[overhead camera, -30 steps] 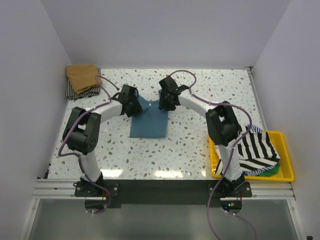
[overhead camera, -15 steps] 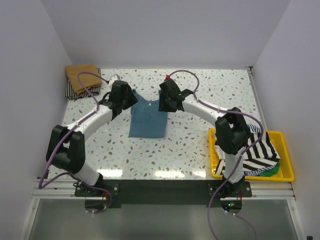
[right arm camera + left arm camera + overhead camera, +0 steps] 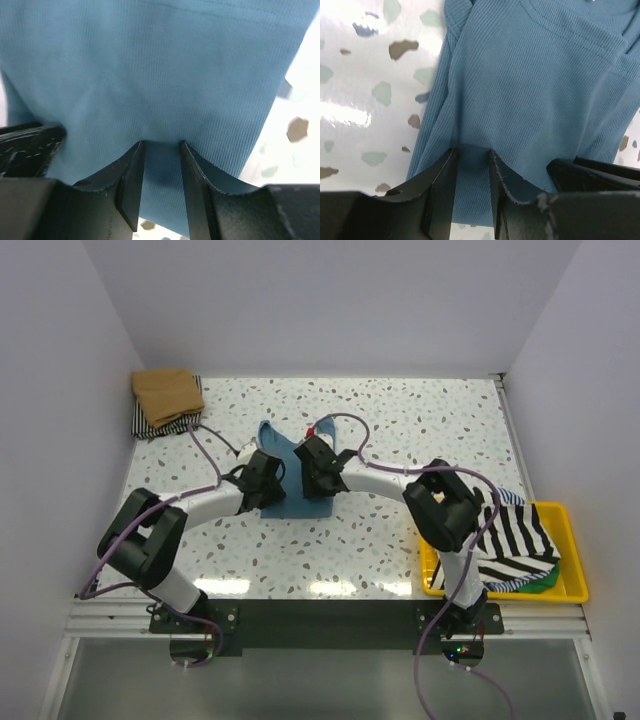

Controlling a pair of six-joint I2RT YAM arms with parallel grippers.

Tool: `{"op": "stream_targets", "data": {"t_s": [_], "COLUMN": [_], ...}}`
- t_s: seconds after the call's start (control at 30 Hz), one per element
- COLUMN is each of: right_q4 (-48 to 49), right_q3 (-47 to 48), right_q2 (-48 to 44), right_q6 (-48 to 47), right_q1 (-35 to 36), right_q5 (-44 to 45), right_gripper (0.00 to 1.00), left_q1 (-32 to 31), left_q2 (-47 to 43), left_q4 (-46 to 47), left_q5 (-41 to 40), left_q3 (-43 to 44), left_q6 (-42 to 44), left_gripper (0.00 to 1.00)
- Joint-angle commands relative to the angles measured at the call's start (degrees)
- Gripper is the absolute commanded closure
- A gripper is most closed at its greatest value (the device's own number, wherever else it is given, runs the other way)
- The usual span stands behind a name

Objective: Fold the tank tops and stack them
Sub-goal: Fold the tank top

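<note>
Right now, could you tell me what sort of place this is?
Likely a robot test cell: plain white walls box in a speckled table, left arm and right arm bolted at its near edge, tank tops in a yellow tray.

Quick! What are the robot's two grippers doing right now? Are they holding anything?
Left gripper: partly open, holding nothing, fingertips on the teal-blue tank top.
Right gripper: partly open, holding nothing, fingertips on the same teal-blue tank top.
</note>
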Motion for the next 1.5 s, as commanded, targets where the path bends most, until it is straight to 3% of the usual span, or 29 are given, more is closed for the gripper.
{"op": "stream_targets", "data": {"t_s": [0.0,0.23,0.47,0.63,0.83,0.97,1.47], "right_q4": [0.3,3.3,-3.3,-7.6,-6.7,-3.8,2.8], "right_q3": [-7.2,-21.8,-21.6,-22.9,-31.9,-36.1,-42.2], "right_q2": [-3.8,-11.9,-22.6,-31.2,-39.0,-38.5,-36.0], "right_q6": [1.8,5.0,4.6,6.4,11.2,13.8,19.4], "right_q1": [1.2,4.8,4.9,4.9,4.9,4.9,4.8], "right_q5": [1.8,1.4,5.0,6.1,3.6,0.3,-0.9], "right_gripper": [0.61,0.6,0.42,0.41,0.43,0.45,0.47], "left_q1": [-2.9,-5.3,-5.7,-5.7,-5.7,-5.8,-7.0], "left_q2": [-2.7,-9.8,-21.9,-25.9,-27.8,-29.5,-26.3], "left_q4": [-1.3,-2.3,-7.4,-14.3,-8.5,-1.8,-0.2], "left_q5": [-1.7,1.1,3.8,3.2,13.1,17.5,16.6], "left_q3": [-3.7,-13.0,-12.3,-10.1,-18.2,-22.5,-25.6], "left_q6": [-2.9,-3.9,-0.1,2.1,2.3,1.7,-1.8], "left_gripper": [0.64,0.66,0.6,0.5,0.45,0.39,0.43]}}
